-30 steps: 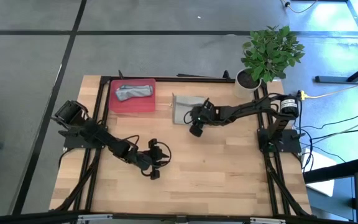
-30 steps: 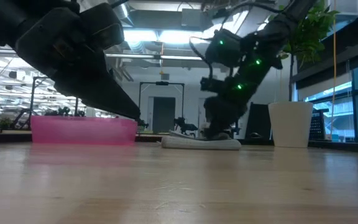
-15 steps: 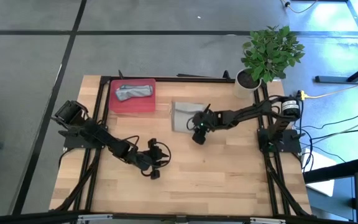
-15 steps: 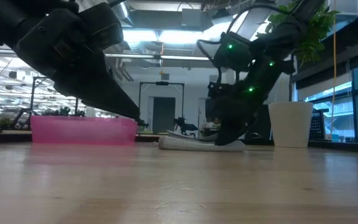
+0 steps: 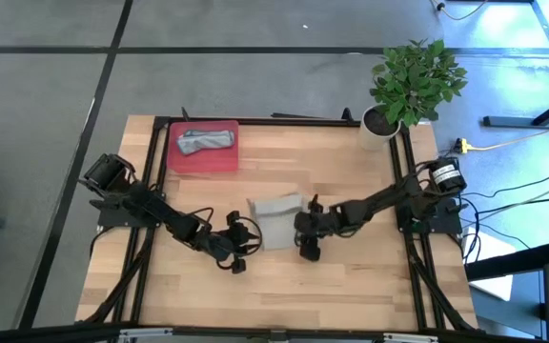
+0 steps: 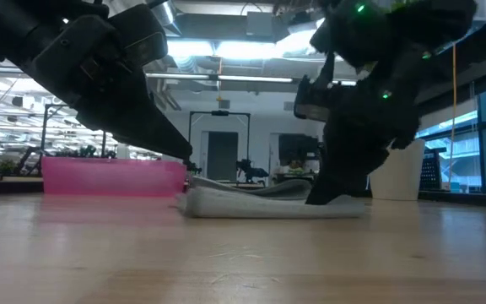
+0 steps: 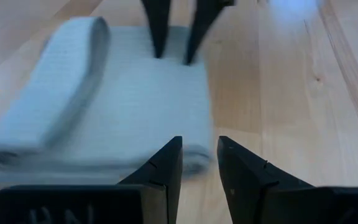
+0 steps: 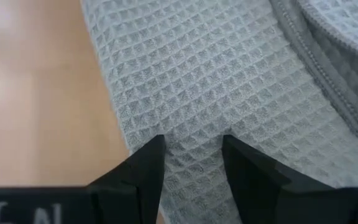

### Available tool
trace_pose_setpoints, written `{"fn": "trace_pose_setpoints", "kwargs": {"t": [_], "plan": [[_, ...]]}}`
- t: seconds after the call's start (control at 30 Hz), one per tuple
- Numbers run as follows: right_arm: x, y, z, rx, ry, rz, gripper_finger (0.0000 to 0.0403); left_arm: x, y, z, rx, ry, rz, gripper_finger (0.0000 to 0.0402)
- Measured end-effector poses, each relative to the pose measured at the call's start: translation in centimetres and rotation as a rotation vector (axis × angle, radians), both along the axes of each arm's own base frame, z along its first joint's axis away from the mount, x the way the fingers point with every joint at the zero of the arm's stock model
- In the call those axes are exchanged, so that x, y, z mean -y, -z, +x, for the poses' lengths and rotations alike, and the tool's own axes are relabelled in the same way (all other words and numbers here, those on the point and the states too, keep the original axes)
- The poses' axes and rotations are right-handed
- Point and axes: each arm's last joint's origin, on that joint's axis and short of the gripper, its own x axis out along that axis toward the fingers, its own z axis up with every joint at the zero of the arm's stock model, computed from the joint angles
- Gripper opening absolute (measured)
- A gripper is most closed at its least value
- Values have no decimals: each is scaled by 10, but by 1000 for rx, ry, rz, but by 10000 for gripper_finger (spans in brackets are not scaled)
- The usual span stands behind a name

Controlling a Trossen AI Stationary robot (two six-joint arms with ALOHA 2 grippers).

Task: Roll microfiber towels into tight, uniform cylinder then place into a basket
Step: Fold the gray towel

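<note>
A folded pale grey towel (image 5: 275, 220) lies flat on the desk (image 5: 351, 276) near its middle, between the two arms. The right tool (image 8: 191, 154) presses its tips onto the towel's edge, fingers set apart with waffle cloth lying flat beneath them; whether it truly pinches the cloth is hard to tell. The left tool (image 7: 197, 163) sits just beside the towel's other edge, fingers narrow, holding nothing. A second rolled towel (image 5: 204, 141) rests in the red basket (image 5: 201, 160) at the far left. In the low view the right arm hides a little of the towel.
</note>
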Motion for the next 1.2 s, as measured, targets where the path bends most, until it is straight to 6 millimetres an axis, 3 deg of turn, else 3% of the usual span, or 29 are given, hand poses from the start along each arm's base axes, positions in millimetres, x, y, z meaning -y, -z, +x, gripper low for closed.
{"fn": "trace_pose_setpoints", "kwargs": {"t": [0.13, 0.33, 0.7, 1.03, 1.2], "plan": [[-16, -3, 1, 53, -52, 12, 165, 0, 0, 0, 0, 1, -1, 94], [-25, -26, 17, 144, -125, -185, 165, 0, 2, 0, -8, 1, -4, 94], [32, -19, 23, 64, -49, -131, 165, 2, 3, -1, -12, 10, -11, 94], [26, -23, 25, 82, -173, -13, 165, 2, 3, -1, -19, 11, -8, 94], [29, -13, 25, 45, -133, -36, 165, 2, 3, -1, -18, 11, -8, 94]]}}
